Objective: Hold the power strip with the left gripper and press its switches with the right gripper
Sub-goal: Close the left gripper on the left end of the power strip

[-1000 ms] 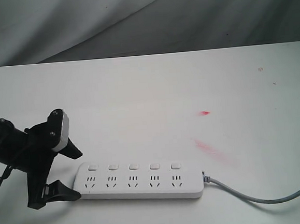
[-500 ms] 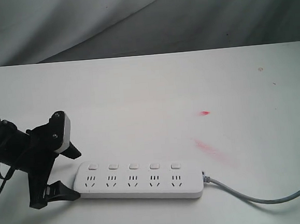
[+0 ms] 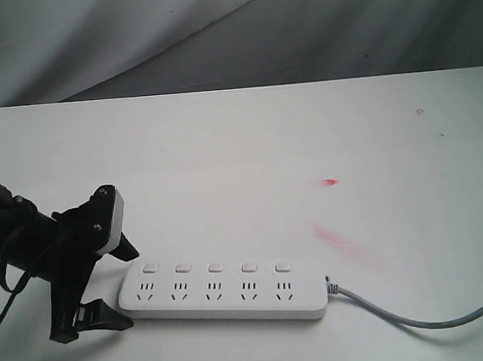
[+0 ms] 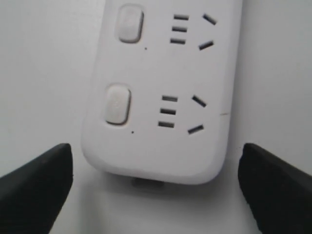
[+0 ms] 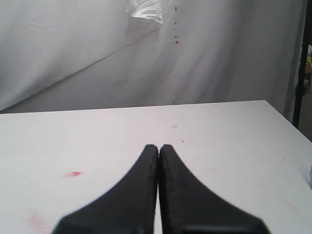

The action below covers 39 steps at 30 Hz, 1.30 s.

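Note:
The white power strip [image 3: 225,290] lies flat near the table's front, its grey cord [image 3: 403,320] trailing off to the right. Its five square switches [image 3: 216,268] run in a row above the sockets. My left gripper [image 3: 122,283] is open at the strip's left end, one black finger on each side and neither touching. In the left wrist view the strip's rounded end [image 4: 161,146] sits level with the fingertips [image 4: 56,163], with two switches [image 4: 118,104] showing. My right gripper [image 5: 159,148] is shut on nothing above bare table, and it does not appear in the exterior view.
Red smears mark the white table [image 3: 239,147] right of the strip, a small one [image 3: 329,181] and a longer one [image 3: 334,238]. A grey cloth backdrop [image 3: 213,32] hangs behind the table's far edge.
My left gripper has hardly moved, and its fingers still flank the strip's left end. The strip has not moved.

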Each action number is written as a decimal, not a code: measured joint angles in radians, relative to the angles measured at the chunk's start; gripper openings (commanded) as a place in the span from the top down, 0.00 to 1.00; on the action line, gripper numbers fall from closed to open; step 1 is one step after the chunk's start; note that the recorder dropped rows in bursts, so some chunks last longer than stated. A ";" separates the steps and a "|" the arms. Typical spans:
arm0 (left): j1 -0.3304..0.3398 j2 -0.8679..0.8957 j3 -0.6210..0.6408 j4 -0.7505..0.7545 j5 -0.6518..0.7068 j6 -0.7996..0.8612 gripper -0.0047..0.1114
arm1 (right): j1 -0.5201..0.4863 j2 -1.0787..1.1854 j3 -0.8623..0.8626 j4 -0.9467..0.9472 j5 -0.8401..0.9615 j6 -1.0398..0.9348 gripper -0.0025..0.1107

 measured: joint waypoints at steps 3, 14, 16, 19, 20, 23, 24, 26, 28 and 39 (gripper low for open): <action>-0.002 0.000 0.000 0.000 0.012 0.000 0.22 | 0.000 0.000 0.000 0.000 0.000 0.000 0.98; -0.057 0.000 0.000 0.004 -0.006 0.000 0.22 | 0.000 0.000 0.000 0.000 0.000 0.000 0.98; -0.057 0.000 0.000 0.004 -0.008 0.000 0.22 | 0.000 0.000 0.000 0.000 0.000 0.000 0.98; -0.059 0.000 0.000 0.010 -0.014 0.000 0.22 | 0.000 0.000 0.000 0.000 0.000 0.000 0.98; -0.059 0.000 0.000 0.013 -0.016 0.000 0.22 | 0.000 0.000 0.000 0.000 0.000 0.000 0.98; -0.059 0.000 0.000 0.019 -0.019 0.000 0.22 | 0.000 0.000 0.000 0.000 0.000 0.000 0.98; -0.059 0.000 0.000 0.019 -0.019 -0.002 0.22 | 0.000 0.000 0.000 0.000 0.000 0.000 0.98; -0.059 0.002 0.000 0.019 -0.021 -0.006 0.22 | 0.000 0.000 0.000 0.000 0.000 0.000 0.98; -0.059 0.011 0.000 0.019 -0.025 -0.009 0.22 | 0.000 0.000 0.000 0.000 0.000 0.000 0.98; -0.059 0.031 -0.002 0.017 -0.026 -0.012 0.23 | 0.000 0.000 0.000 0.000 0.000 0.000 0.98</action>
